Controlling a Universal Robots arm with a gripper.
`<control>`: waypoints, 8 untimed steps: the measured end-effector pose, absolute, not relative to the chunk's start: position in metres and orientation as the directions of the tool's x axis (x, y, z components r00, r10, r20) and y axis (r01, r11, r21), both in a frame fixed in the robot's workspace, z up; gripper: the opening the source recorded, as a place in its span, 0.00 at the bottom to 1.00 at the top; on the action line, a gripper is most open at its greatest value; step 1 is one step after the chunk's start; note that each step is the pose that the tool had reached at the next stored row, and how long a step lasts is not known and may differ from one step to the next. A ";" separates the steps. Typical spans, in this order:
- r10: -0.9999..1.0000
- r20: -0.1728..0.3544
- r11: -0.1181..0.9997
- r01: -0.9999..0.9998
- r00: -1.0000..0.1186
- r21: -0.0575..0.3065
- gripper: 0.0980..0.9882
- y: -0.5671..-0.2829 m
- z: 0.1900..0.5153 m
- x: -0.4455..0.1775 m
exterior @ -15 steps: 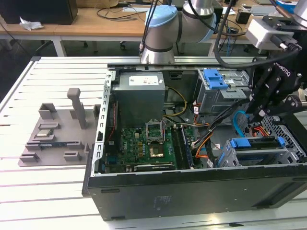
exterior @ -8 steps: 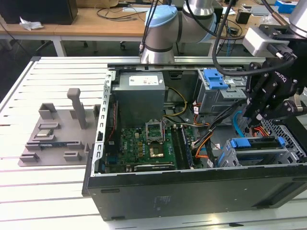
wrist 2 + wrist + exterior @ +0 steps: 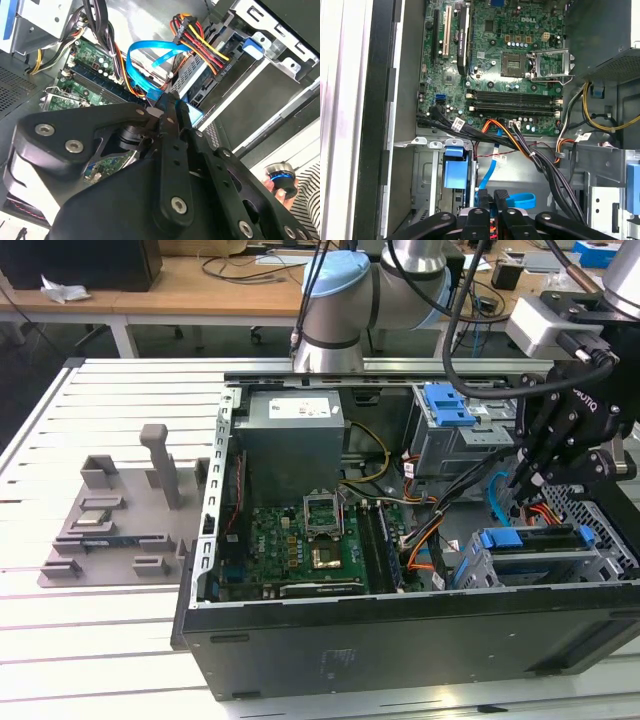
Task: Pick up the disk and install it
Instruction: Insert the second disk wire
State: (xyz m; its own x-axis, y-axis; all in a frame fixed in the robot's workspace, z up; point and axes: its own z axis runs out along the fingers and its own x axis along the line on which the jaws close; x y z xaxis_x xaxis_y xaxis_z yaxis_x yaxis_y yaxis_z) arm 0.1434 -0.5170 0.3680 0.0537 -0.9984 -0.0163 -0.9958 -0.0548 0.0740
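The disk (image 3: 528, 540) lies flat in the drive cage at the near corner of the open computer case, on the exterior view's right, with its blue side rail facing up. My gripper (image 3: 518, 483) hangs just beside it, black fingers pointing down into the case beside a blue data cable. In the second wrist view the gripper (image 3: 174, 100) has its fingertips almost together, with the blue cable's end right by them, and the disk's silver face and label (image 3: 197, 82) lie just beyond. In the first wrist view the gripper (image 3: 490, 196) hovers beside the cage.
A grey power supply (image 3: 290, 440) and the motherboard (image 3: 300, 540) fill the case's other half. Orange, red and black cable bundles (image 3: 200, 45) and the blue cable (image 3: 145, 55) cross near the fingers. A blue latch (image 3: 447, 405) tops the rear cage. A grey parts fixture (image 3: 110, 520) sits outside.
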 end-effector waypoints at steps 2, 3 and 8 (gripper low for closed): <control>-0.998 -0.016 -0.055 -0.996 0.054 0.074 0.07 -0.517 0.368 0.143; -0.998 -0.016 -0.055 -0.996 0.054 0.074 0.07 -0.517 0.368 0.143; -0.999 -0.006 -0.054 -0.996 0.054 0.075 0.07 -0.532 0.364 0.144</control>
